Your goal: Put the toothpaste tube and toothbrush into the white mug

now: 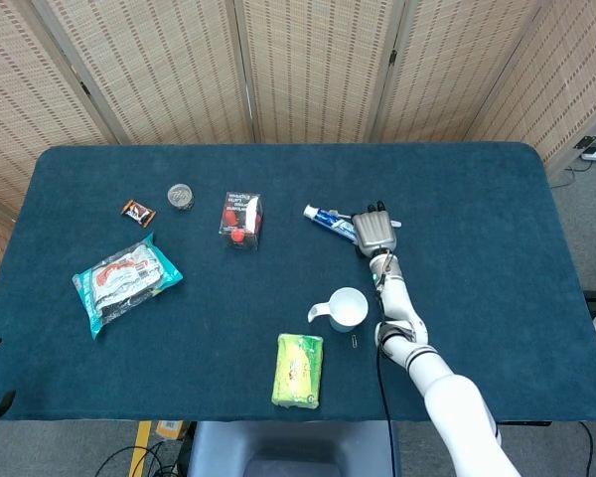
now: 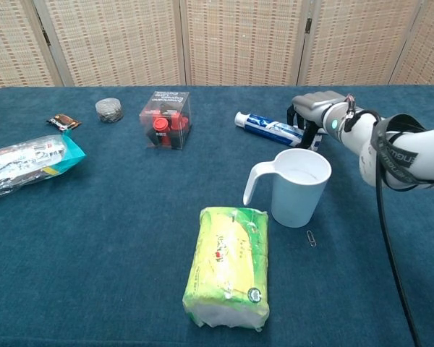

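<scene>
Because your right hand [image 2: 315,108] curls over the toothpaste tube [image 2: 266,126] lying flat on the worktop [image 1: 477,199], whether it grips is unclear; the white mug [image 2: 298,186] waits upright nearby

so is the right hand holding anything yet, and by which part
The right hand is closed over the tail end of the toothpaste tube, which still lies on the table; a firm grip cannot be confirmed.
</scene>
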Robot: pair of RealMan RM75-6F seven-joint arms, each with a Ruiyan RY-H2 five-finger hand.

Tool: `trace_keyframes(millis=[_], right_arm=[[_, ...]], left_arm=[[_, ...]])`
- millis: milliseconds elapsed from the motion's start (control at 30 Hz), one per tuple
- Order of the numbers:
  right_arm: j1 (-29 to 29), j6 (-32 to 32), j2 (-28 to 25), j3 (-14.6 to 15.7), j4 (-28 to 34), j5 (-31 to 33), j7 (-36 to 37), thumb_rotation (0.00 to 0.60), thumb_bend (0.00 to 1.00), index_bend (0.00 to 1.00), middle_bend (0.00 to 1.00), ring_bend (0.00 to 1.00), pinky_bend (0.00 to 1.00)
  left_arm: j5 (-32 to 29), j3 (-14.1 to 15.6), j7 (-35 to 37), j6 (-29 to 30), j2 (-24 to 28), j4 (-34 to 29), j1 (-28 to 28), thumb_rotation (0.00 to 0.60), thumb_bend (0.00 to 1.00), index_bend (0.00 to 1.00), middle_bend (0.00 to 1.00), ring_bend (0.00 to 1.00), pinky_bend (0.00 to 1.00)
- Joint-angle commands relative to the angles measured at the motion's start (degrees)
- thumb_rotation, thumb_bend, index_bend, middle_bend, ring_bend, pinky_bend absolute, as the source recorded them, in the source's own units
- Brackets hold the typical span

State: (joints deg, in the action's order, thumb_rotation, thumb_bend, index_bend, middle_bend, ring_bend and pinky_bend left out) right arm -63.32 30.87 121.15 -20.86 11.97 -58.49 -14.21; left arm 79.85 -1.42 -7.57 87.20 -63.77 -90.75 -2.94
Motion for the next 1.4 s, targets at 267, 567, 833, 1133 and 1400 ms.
trace_keyframes(millis=[267, 567, 833, 1133, 1400], right_arm=[[3.72, 2.91, -4.98, 2.59, 5.96, -5.25, 7.57, 0.600, 0.29, 0.47, 0.50, 0.25, 0.17], [11.55, 7.78, -21.27, 5.48, 27.99, -9.23, 10.91, 0.600, 0.29, 0.50, 0.52, 0.27, 0.17], [18.19, 8.48, -40.33, 7.95, 52.85, -8.24, 8.21, 0.600, 0.29, 0.52, 0.54, 0.27, 0.17], [21.56, 9.81, -49.71, 10.39, 63.25, -6.15, 5.43, 0.600, 0.28, 0.55, 0.55, 0.27, 0.17], [22.72, 9.88, -53.99, 11.80, 67.18, -8.12, 7.42, 0.600, 0.28, 0.58, 0.58, 0.30, 0.17]], left_arm=[[0.22, 0.03, 0.10, -0.02, -0.03, 0.01, 0.06, 0.600, 0.31, 0.19, 0.05, 0.04, 0.13], [0.97, 0.01, -0.28, -0.03, -0.15, -0.56, 0.48, 0.600, 0.31, 0.19, 0.05, 0.04, 0.13], [1.67, -0.03, -1.05, -0.20, -0.09, -1.46, 1.06, 0.600, 0.31, 0.19, 0.05, 0.04, 0.13], [2.67, 0.08, -2.12, -0.28, -0.32, -2.69, 1.69, 0.600, 0.31, 0.19, 0.05, 0.04, 0.13], [3.21, 0.22, -2.56, 0.09, -0.21, -3.42, 1.76, 0.600, 0.31, 0.19, 0.05, 0.04, 0.13]])
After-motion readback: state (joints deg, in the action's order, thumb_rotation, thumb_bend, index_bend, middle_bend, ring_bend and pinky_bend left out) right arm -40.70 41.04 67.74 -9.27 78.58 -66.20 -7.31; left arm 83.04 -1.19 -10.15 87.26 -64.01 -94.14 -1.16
